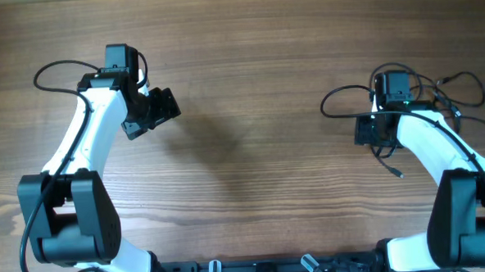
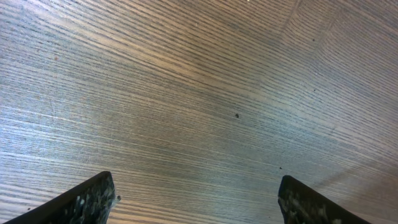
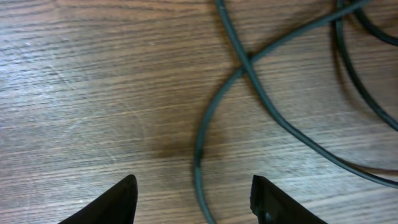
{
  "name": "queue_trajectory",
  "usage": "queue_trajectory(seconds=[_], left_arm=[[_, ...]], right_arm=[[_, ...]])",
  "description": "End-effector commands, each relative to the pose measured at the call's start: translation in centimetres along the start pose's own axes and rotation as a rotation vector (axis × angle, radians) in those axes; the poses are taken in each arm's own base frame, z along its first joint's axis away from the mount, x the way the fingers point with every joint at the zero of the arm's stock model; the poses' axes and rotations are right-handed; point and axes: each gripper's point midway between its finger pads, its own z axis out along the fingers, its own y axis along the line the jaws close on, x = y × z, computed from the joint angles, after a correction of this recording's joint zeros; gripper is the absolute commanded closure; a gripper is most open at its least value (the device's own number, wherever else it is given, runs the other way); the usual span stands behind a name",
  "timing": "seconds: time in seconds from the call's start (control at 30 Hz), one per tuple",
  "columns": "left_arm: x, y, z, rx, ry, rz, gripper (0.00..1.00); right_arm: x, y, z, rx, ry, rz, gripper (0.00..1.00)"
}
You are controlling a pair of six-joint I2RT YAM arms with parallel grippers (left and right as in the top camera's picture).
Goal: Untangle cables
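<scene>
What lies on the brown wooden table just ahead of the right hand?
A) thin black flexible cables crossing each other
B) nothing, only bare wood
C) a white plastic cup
A: the right wrist view shows thin black flexible cables crossing on the brown wooden table ahead of the open right hand.

Wooden table [image 1: 248,86], brown with fine lengthwise grain, is filling the whole overhead view. Wood grain is crossing the upper right of the left wrist view, running on unbroken there. Soft light is spreading evenly, leaving a pale sheen and faint shadows mid-table
</scene>
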Motion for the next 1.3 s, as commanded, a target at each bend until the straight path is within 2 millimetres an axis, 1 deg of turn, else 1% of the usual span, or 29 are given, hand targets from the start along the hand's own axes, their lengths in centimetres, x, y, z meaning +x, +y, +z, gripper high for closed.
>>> queue_trajectory(seconds=[0.0,0.1,0.13,0.17,0.2,0.23,0.27,0.37,0.43,0.47,0.53,0.57,0.63,0.67,0.7,0.77,0.8,0.83,0.87,0.9,0.93,0.97,1.0,1.03,1.1,1.17,1.2,1.23,1.27], left_arm=[[0.1,-0.2,0.0,0.010,0.006,-0.009,0.14],[0.1,-0.2,0.0,0.010,0.006,-0.009,0.14],[0.1,-0.2,0.0,0.010,0.006,-0.009,0.14],[0.1,-0.2,0.0,0.010,0.006,-0.009,0.14],[0.1,-0.2,0.0,0.010,0.006,-0.009,0.14],[0.1,-0.2,0.0,0.010,0.006,-0.009,0.14],[0.1,-0.2,0.0,0.010,0.006,-0.009,0.14],[0.1,-0.2,0.0,0.009,0.007,-0.009,0.14],[0.3,-0.1,0.0,0.007,0.013,-0.010,0.14],[0.3,-0.1,0.0,0.006,0.014,-0.010,0.14],[0.4,0.0,0.0,0.005,0.017,-0.011,0.14],[0.4,0.0,0.0,0.004,0.020,-0.011,0.14],[0.6,0.0,0.0,0.002,0.024,-0.013,0.14],[0.6,0.1,0.0,0.001,0.027,-0.013,0.14],[0.6,0.1,0.0,0.000,0.028,-0.013,0.14],[0.7,0.1,0.0,-0.001,0.031,-0.014,0.14],[0.8,0.1,0.0,-0.003,0.035,-0.014,0.14],[0.9,0.2,0.0,-0.004,0.037,-0.015,0.14],[0.9,0.2,0.0,-0.004,0.037,-0.015,0.14],[0.9,0.2,0.0,-0.004,0.037,-0.015,0.14],[0.9,0.2,0.0,-0.004,0.037,-0.015,0.14],[0.9,0.2,0.0,-0.004,0.037,-0.015,0.14],[0.9,0.2,0.0,-0.004,0.037,-0.015,0.14],[0.9,0.2,0.0,-0.004,0.037,-0.015,0.14],[0.9,0.2,0.0,-0.003,0.036,-0.015,0.13],[0.8,0.1,0.0,-0.002,0.034,-0.014,0.13],[0.8,0.1,0.0,-0.002,0.033,-0.014,0.13],[0.8,0.1,0.0,-0.002,0.033,-0.014,0.13],[0.8,0.1,0.0,-0.002,0.034,-0.014,0.13]], right_arm=[[1.6,1.0,1.7,-0.043,0.076,-0.008,0.44],[2.3,1.2,2.6,-0.050,0.114,-0.012,0.45],[2.4,1.2,2.8,-0.049,0.120,-0.012,0.48],[2.5,1.2,2.8,-0.048,0.121,-0.012,0.62],[2.4,1.2,2.8,-0.048,0.121,-0.012,0.73],[2.4,1.2,2.8,-0.047,0.121,0.007,0.87],[2.4,1.2,2.8,-0.046,0.121,0.024,0.96],[1.9,1.2,2.5,-0.043,0.113,0.089,0.96],[0.2,0.9,1.3,-0.031,0.090,0.092,0.96],[-1.0,0.2,0.3,-0.009,0.075,0.102,0.96],[-4.3,-2.6,-2.8,0.057,0.021,0.152,0.96],[-6.2,-4.6,-4.8,0.101,-0.012,0.190,0.96],[-8.7,-7.8,-7.8,0.149,-0.072,0.256,0.96],[-10.3,-10.0,-9.8,0.176,-0.124,0.309,0.96],[-12.0,-13.1,-12.0,0.216,-0.194,0.376,0.96],[-13.0,-16.2,-14.0,0.268,-0.251,0.443,0.96],[-13.0,-18.5,-15.1,0.313,-0.274,0.495,0.96],[-12.6,-20.1,-15.4,0.337,-0.281,0.550,0.96],[-12.3,-20.4,-15.1,0.318,-0.271,0.567,0.96],[-12.3,-19.8,-14.7,0.262,-0.262,0.562,0.95],[-12.5,-18.0,-14.3,0.149,-0.247,0.533,0.88],[-12.3,-15.3,-13.9,0.013,-0.210,0.474,0.84],[-11.5,-12.9,-13.7,-0.104,-0.155,0.461,0.80],[-10.3,-11.0,-13.5,-0.174,-0.089,0.451,0.77],[-7.5,-9.0,-12.5,-0.196,0.039,0.432,0.72],[-5.8,-7.5,-11.2,-0.203,0.105,0.381,0.64],[-5.1,-7.0,-10.1,-0.201,0.125,0.358,0.55],[-4.8,-6.5,-8.8,-0.203,0.122,0.340,0.52],[-4.6,-6.3,-7.0,-0.201,0.109,0.336,0.50]])
